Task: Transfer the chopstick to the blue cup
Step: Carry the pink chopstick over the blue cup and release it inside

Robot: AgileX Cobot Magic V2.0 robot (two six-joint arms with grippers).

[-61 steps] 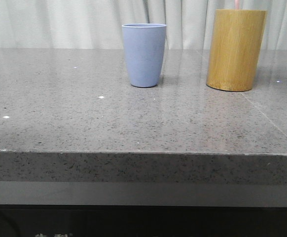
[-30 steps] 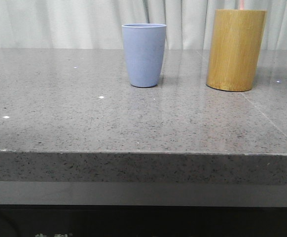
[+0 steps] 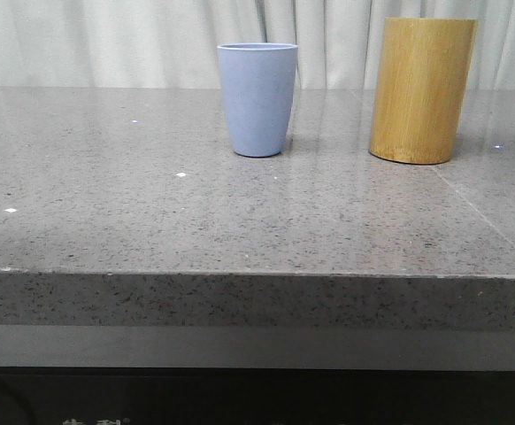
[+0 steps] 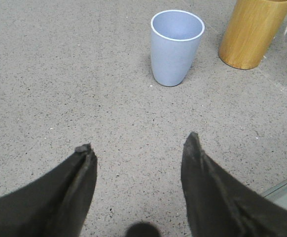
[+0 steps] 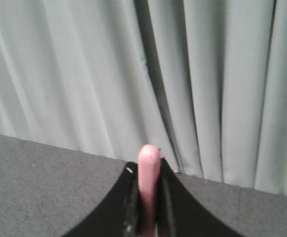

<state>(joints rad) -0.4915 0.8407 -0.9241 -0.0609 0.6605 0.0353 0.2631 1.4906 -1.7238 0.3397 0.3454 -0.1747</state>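
Pink chopstick (image 5: 149,190) tip that poked above the bamboo holder (image 3: 421,88) a moment ago is gone from there: it's out, clamped upright in the right tool (image 5: 148,217). Blue cup (image 3: 257,97) waits empty beside it; left tool (image 4: 138,148) hangs spread apart, holding nothing.

Pale pleated curtains (image 3: 107,44) hang behind a speckled grey countertop (image 3: 151,212).

pale pink chopstick (image 5: 149,187), periwinkle-blue cup (image 3: 258,97)
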